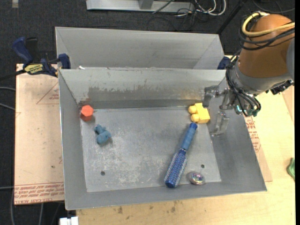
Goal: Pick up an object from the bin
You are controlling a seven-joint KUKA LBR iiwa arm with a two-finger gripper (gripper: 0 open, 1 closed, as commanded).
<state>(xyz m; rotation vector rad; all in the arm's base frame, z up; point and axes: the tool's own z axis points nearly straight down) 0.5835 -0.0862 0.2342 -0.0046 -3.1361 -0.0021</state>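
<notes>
- back left: block [86, 112], figure [102, 135] just before it.
- back right: brick [199, 113], gripper [214, 114] to its right.
- before brick: brush [181, 156], disc [196, 178] right of its head.

Small yellow block [199, 113] at the back wall of the bin [140, 86], right side. Blue brush [180, 157] flat and diagonal, handle tip just beside that block, bristle head toward the front. Orange block [86, 112] back left, blue lump [102, 135] near it. Round shiny disc [196, 178] beside the bristles.
</notes>
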